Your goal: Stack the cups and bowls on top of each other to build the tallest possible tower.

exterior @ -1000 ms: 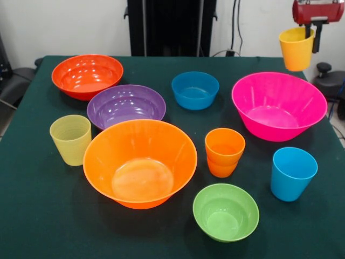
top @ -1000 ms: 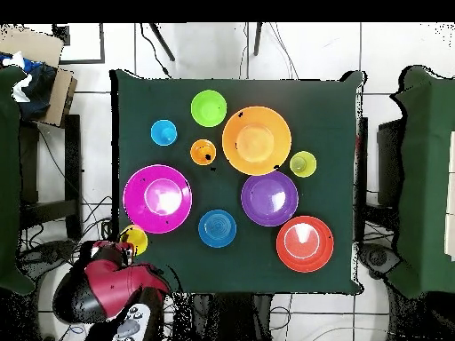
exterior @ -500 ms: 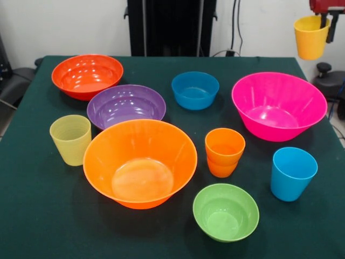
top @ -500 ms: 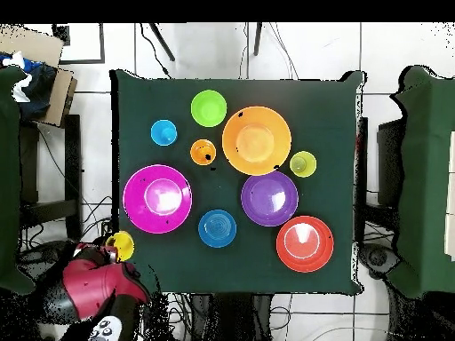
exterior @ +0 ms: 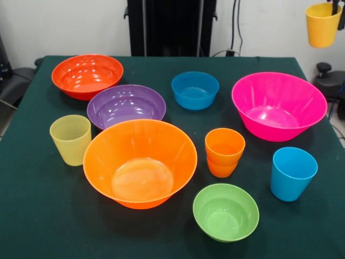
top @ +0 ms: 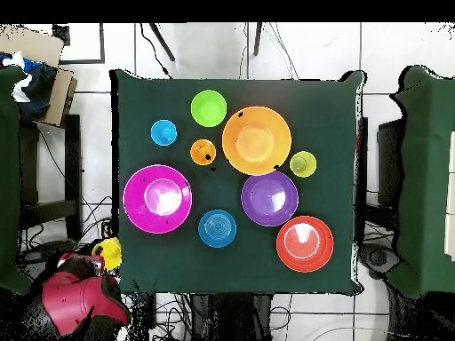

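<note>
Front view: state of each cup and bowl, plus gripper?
Yellow cup: lifted off the table, held by the gripper.
Ribbed cup, orange cup, blue cup: upright, unstacked.
Six bowls, e.g. pink bowl: upright, empty, unstacked.

large bowl [exterior: 140,162] centre | ribbed cup [exterior: 70,139] 9 o'clock | small bowl [exterior: 226,211] 4 o'clock | held cup [exterior: 322,24] 2 o'clock, seemingly beyond table [exterior: 32,216]

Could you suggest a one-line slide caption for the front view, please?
Yellow cup held aloft past the table corner by the pincer; nothing stacked yet.
</note>
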Available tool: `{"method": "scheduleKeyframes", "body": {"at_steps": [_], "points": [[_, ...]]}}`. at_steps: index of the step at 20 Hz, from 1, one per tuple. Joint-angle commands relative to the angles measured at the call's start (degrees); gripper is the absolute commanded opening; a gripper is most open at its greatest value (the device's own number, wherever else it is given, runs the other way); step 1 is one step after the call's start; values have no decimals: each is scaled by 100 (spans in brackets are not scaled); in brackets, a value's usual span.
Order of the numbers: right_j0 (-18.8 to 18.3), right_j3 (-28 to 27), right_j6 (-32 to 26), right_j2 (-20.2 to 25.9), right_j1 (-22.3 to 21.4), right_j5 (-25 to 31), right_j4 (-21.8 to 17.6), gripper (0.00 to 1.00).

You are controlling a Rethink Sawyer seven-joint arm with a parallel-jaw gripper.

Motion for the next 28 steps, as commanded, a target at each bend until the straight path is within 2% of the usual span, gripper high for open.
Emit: {"method": "scheduleKeyframes", "body": {"at_steps": [1, 4, 7, 11, 15, 18, 20, 25, 28], "points": [[131, -196, 1129, -143, -40, 761, 297, 0], [43, -257, 996, -225, -166, 1034, 285, 0], [-199, -177, 852, -136, -152, 968, 264, 0], [-162, -37, 978, -206, -169, 855, 288, 0], [-263, 297, 855, -311, -576, 951, 186, 0], [-151, 444, 862, -449, -771, 1020, 112, 0], [-66, 361, 870, -511, -858, 1252, 104, 0], [223, -36, 961, -869, -1255, 2355, -12, 0], [-42, -87, 724, -833, -1339, 2627, -20, 0]]}}
